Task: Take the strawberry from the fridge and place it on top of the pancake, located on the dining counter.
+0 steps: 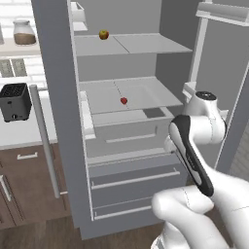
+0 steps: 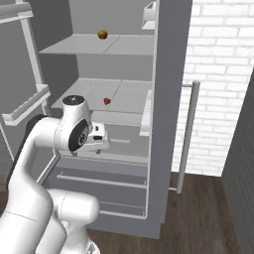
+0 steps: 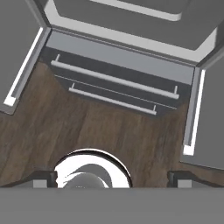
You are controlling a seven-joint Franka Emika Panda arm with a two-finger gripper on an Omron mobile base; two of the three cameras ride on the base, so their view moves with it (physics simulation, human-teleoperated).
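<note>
At the far left of the left base view a dark toaster (image 1: 14, 101) stands on the counter (image 1: 19, 133) over brown cabinets, with a jar (image 1: 24, 32) on a shelf in the upper left corner. Right of these the fridge (image 1: 58, 97) stands with both doors swung wide. On its upper shelf sits the apple (image 1: 103, 34), and on the shelf below, near the frame's centre, lies the strawberry (image 1: 123, 100), alone and well apart from the walls; the right base view shows it (image 2: 106, 101) left of centre, under the apple (image 2: 102, 34). The arm fills the lower right of the left base view, its wrist at drawer height, below the strawberry's shelf. The hand (image 3: 113, 180) points down at the two lower drawers (image 3: 118, 83) and the wood floor (image 3: 87, 131); its dark fingertips (image 3: 41, 179) sit far apart at the bottom corners of the hand view, so it is spread wide and holds nothing. The strawberry looks very light, small and soft, likely easy to bruise or to squirt out of a hard pinch. I judge the best hold is across its widest part, gently, coming in from the open front with the fingers level with the shelf.
</note>
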